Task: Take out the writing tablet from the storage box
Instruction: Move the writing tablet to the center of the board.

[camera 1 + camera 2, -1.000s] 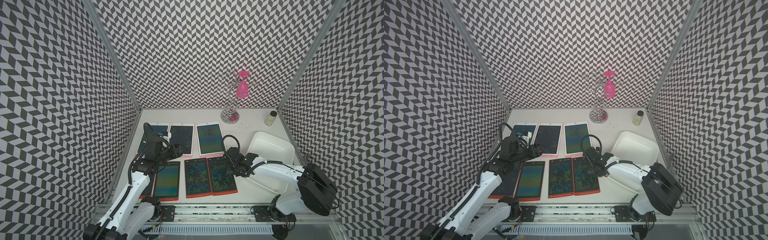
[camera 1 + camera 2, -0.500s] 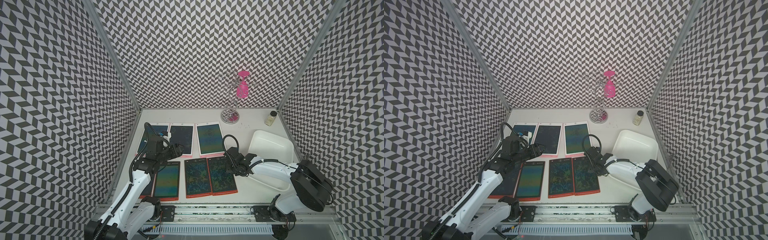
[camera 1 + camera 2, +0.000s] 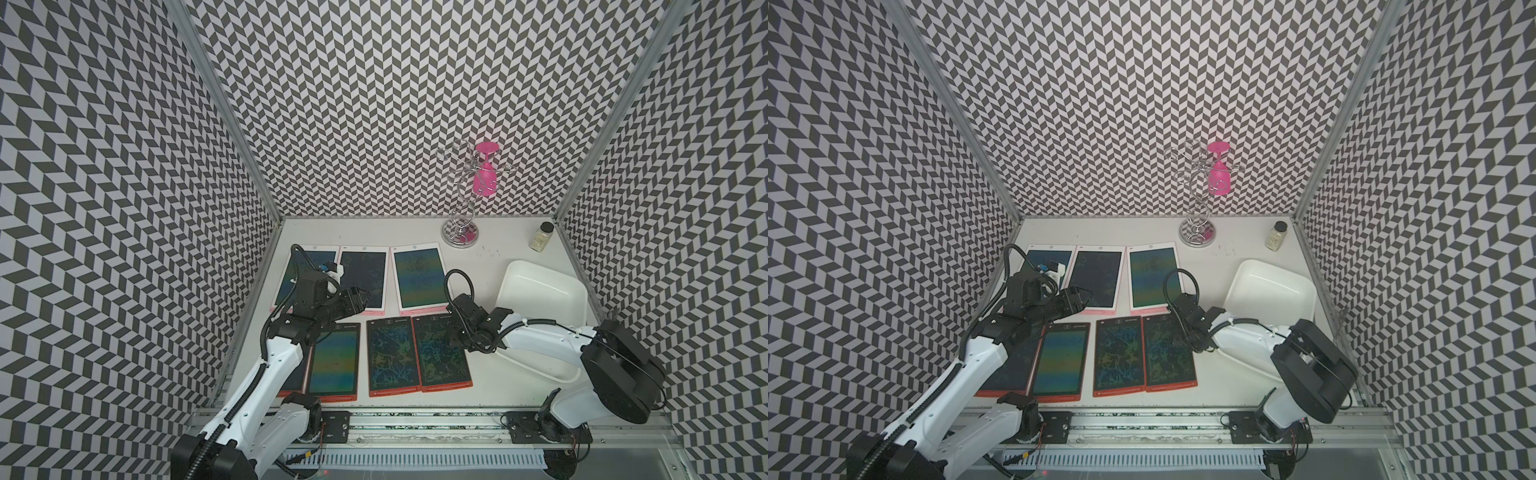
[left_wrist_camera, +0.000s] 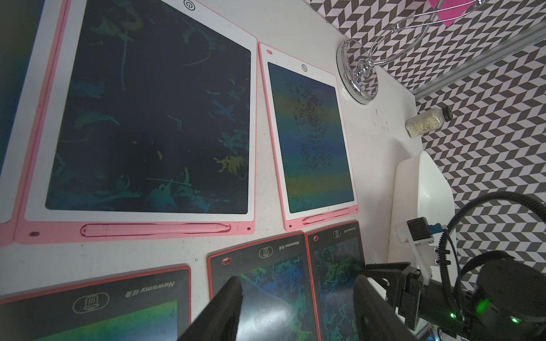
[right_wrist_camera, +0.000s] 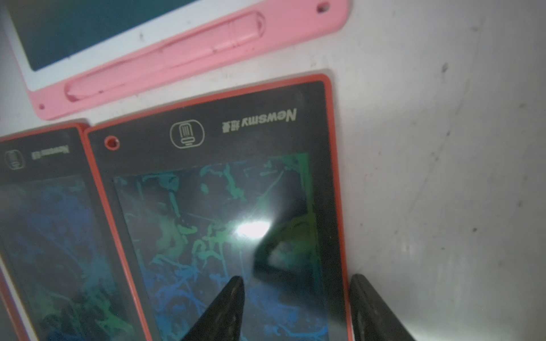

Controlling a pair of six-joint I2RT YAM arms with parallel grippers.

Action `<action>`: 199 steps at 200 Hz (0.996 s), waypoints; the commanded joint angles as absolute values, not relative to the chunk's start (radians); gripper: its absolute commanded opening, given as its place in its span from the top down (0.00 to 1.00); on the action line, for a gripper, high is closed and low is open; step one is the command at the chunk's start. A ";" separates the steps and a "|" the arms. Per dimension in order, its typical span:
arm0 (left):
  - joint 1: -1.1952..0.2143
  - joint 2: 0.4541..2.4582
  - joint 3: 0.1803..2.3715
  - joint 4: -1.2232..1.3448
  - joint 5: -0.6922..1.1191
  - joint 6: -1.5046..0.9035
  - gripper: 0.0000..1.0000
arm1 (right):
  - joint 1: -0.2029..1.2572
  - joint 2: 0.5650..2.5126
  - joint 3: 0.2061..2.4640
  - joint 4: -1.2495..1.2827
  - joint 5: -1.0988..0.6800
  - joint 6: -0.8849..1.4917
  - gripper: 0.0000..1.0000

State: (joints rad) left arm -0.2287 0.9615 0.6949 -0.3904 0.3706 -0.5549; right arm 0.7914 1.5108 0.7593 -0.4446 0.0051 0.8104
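Note:
The storage box (image 3: 540, 291) (image 3: 1273, 291), a white tray, stands at the right with nothing in it. Several writing tablets lie flat on the table: pink-framed ones at the back and red-framed ones in front. My right gripper (image 3: 455, 337) (image 5: 298, 295) is open and low over the rightmost red tablet (image 3: 440, 361) (image 5: 221, 206). One finger is over its screen, the other just beyond its right edge. My left gripper (image 3: 360, 297) (image 4: 298, 292) is open and holds nothing, hovering over the near end of the middle pink tablet (image 3: 363, 278) (image 4: 153, 118).
A chrome wire stand (image 3: 459, 237) with a pink glass (image 3: 484, 174) hanging on it stands at the back. A small jar (image 3: 540, 237) sits in the back right corner. Patterned walls close in three sides. My right forearm crosses over the middle of the box.
My right arm's elbow has shifted slightly inward while its gripper stays at the red tablet's edge. The left arm has barely moved.

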 commanded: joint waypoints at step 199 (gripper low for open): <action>-0.213 0.997 0.730 -0.356 0.360 -0.514 0.39 | 0.799 1.405 0.860 -0.618 0.146 0.849 0.42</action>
State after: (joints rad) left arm -0.2218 1.0061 0.7017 -0.3706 0.3706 -0.5335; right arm 0.8318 1.4235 0.7563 -0.5533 -0.0013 0.9005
